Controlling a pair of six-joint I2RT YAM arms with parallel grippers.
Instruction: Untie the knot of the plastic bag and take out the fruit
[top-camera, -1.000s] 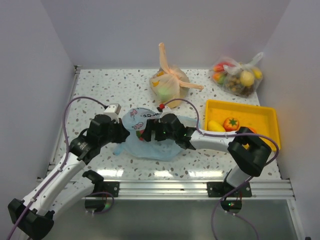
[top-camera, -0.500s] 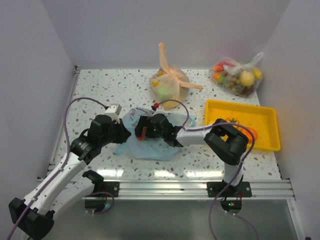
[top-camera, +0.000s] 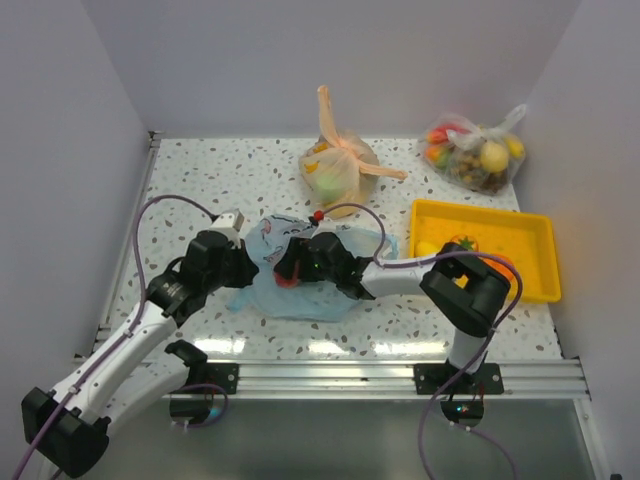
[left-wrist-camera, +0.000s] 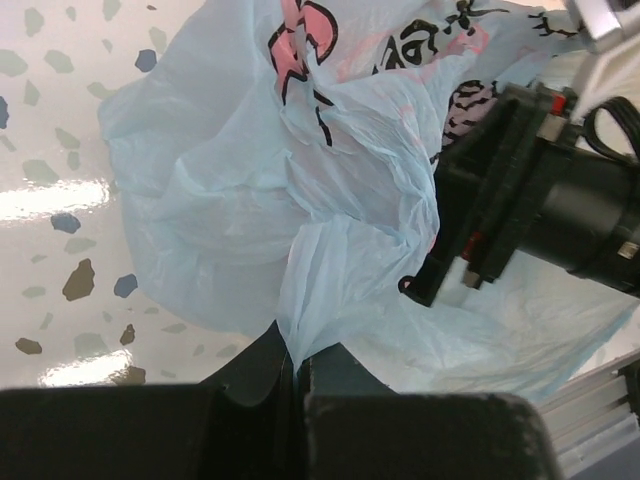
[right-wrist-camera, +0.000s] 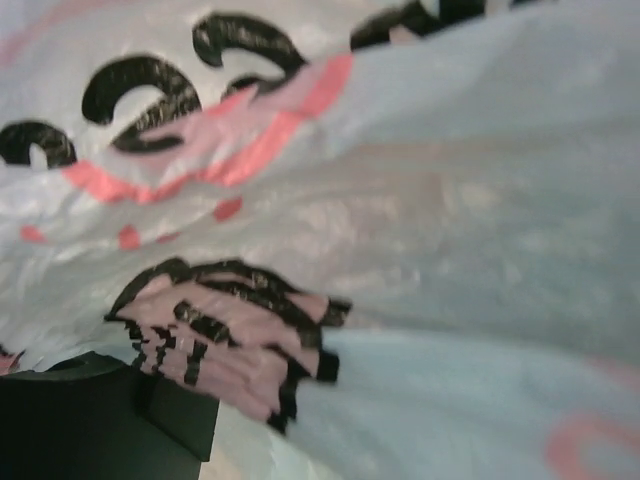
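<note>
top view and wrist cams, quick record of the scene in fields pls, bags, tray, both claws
light blue bag: crumpled on the table, centre, between the arms
left claw: shut, pinching a fold of the blue bag
right claw: on top of the blue bag, plastic against its camera; partly open
knot: not visible in any view
orange bag: tied, behind the blue bag
clear bag: far right corner
yellow tray: right side, holds a tomato and a yellow piece
</note>
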